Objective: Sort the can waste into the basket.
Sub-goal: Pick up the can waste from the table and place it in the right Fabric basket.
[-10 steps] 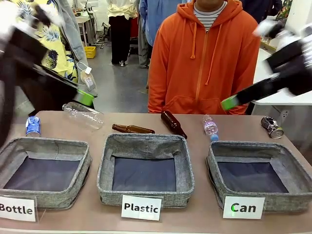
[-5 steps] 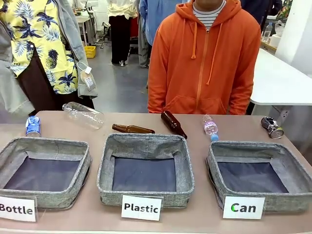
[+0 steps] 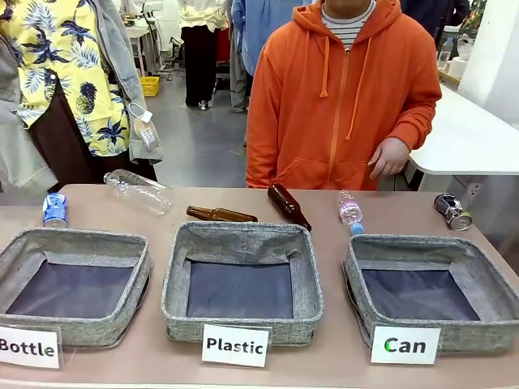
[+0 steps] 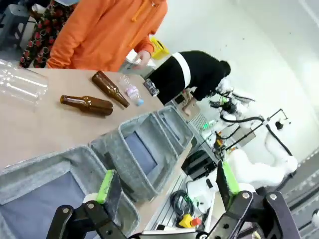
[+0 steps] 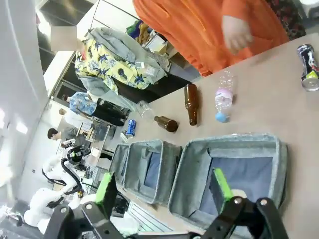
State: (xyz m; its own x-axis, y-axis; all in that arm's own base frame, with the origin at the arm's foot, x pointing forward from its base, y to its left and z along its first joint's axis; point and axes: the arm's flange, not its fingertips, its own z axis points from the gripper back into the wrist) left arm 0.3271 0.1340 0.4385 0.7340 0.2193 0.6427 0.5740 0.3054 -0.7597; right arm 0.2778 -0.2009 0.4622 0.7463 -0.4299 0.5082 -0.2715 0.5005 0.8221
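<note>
Blue can (image 3: 54, 208) far left, dented silver-and-black can (image 3: 452, 211) far right on desk (image 3: 332, 356), "Can" basket (image 3: 430, 245) near right; left hand (image 4: 167, 180), right hand (image 5: 163, 185) wide open.

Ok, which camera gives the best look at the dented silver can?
The right wrist view: the dented silver can lies large there, its end and dark print plain. The front view shows the can smaller, beyond the basket's far right corner. The left wrist view shows it tiny.
</note>
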